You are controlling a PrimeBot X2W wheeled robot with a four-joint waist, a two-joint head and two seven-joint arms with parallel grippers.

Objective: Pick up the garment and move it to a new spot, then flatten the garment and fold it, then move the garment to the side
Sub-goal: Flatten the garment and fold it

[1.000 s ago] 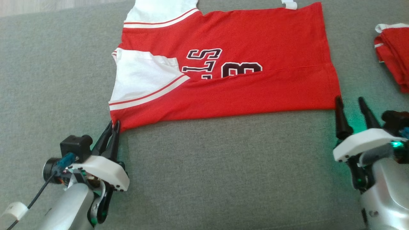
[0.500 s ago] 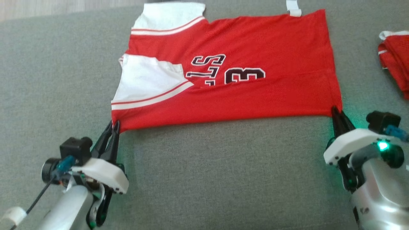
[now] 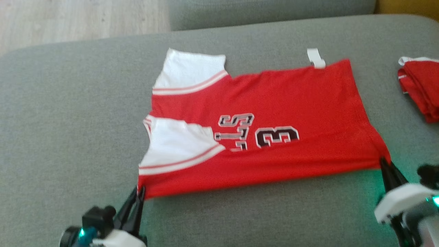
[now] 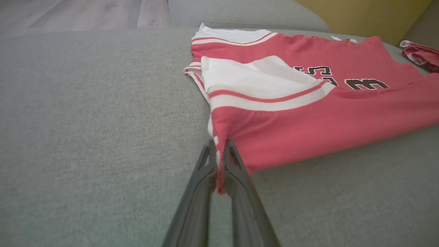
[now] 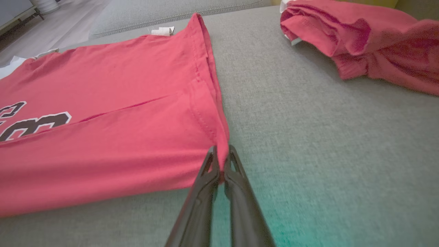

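1. The red jersey (image 3: 274, 103) lies spread across the grey sofa cushion (image 3: 68, 120). Its sleeve end is toward the robot's left and its hem toward the right, with black lettering and a number (image 3: 277, 136) facing up.
2. The jersey's near long side is folded over its front, and that flap's edge cuts across the lower part of the print.
3. One white sleeve (image 3: 175, 144) with red-and-white trim lies on the jersey's front at the left end. The other white sleeve (image 3: 188, 70) sticks out at the jersey's far left corner.
4. The left hand (image 3: 140, 193) is clenched on the jersey's near left corner. Its two dark fingers are pressed together with red cloth pinched between them — plain to see in the left wrist view.
5. The right hand (image 3: 384, 164) is clamped on the jersey's near right corner, right at the hem, with fabric caught between the tips.
6. A white label (image 3: 316, 57) pokes out at the jersey's far right corner.
7. A crumpled bundle of red cloth (image 3: 420, 89) sits on the same cushion, well apart from the jersey, beyond its hem end.
8. Behind the jersey's far side, past the cushion's edge — a strip of wood floor (image 3: 68, 20).
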